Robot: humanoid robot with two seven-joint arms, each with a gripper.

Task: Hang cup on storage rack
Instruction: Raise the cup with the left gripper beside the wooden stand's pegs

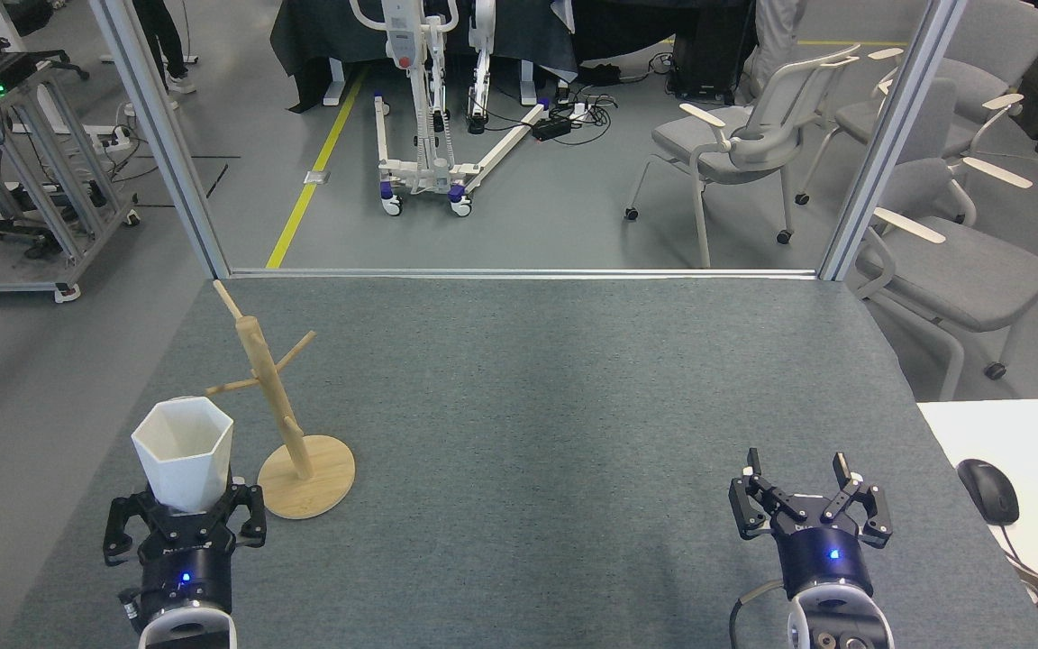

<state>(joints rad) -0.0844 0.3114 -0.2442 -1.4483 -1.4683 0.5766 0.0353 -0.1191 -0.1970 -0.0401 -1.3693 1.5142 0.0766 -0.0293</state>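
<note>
— What are the jaws on the left gripper [184,514] doing?

— They are clamping the cup [184,453] by its narrow base, in the lower left of the frame. The white cup is standing upright above the gripper, its hexagonal mouth facing up, and I cannot make out its handle from here.

— And the other one?

— The right gripper [803,500], at the lower right, is holding nothing; its jaws are standing apart, with a blue light glowing on the body below them.

— Where is the storage rack [289,424] sitting?

— Just to the right of the cup, on the grey table [528,397]. Its round base is lying flat on the felt and its post is leaning up and to the left in the frame, with thin pegs sticking out. The cup's rim is showing just beside the lowest left peg, though whether they are touching I cannot tell.

— Anything further out?

— Grey chairs [753,135] are standing beyond the table at the upper right, and a black mouse [987,491] is lying on a white desk [960,433] at the right edge.
</note>
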